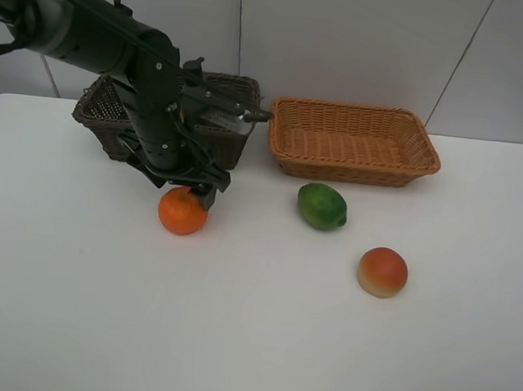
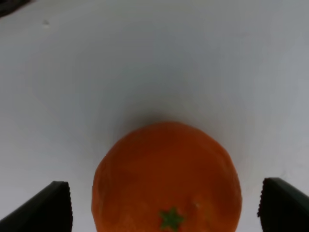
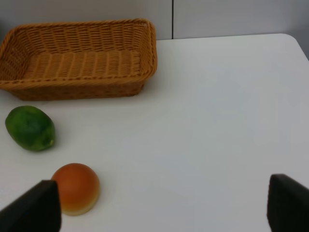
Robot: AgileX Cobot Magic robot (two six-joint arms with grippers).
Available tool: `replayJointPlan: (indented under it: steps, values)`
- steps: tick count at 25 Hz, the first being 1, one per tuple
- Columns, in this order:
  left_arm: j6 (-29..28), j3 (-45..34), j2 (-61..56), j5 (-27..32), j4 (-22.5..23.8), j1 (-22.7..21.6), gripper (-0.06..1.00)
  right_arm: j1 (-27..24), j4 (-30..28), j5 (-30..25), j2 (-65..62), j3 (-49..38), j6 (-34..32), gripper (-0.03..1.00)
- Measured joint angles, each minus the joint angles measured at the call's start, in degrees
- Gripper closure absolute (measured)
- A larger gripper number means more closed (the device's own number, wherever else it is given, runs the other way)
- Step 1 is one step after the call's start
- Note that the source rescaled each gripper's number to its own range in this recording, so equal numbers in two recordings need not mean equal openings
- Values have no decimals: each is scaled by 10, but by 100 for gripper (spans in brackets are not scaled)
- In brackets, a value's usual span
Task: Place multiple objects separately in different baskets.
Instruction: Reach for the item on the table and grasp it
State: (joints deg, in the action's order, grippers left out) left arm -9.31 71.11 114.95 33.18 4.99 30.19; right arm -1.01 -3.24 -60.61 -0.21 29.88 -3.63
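— On the table [image 1: 250, 340], just in front of the dark basket [image 1: 94, 110]: is that where the orange [image 1: 182, 211] sits?
— Yes, on the bare tabletop, outside both baskets. The left pincer [image 1: 192, 190] hangs right over it.
— Pinching it?
— No. The left wrist view shows the fingers [image 2: 53, 208] spread wide, one on either side of the orange, with white table showing in both gaps.
— And the other fruit?
— The green fruit [image 1: 321, 206] lies near the front wall of the tan basket [image 1: 354, 171], to the orange's right. The peach [image 1: 382, 271] lies further right and nearer the table's front edge, apart from the green fruit. The left arm hides much of the dark basket's inside.
— The right pincer [image 3: 164, 208]?
— Only its own camera shows it. Its fingers stand wide apart over the table, gripping nothing, with the peach and green fruit ahead to one side and the tan basket beyond them.
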Motion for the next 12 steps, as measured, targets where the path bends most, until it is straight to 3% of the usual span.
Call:
replayJointPlan:
  steps: [12]
  values:
    - [13, 0, 5, -22, -5, 0, -5, 0, 0, 0, 0, 0, 0, 18]
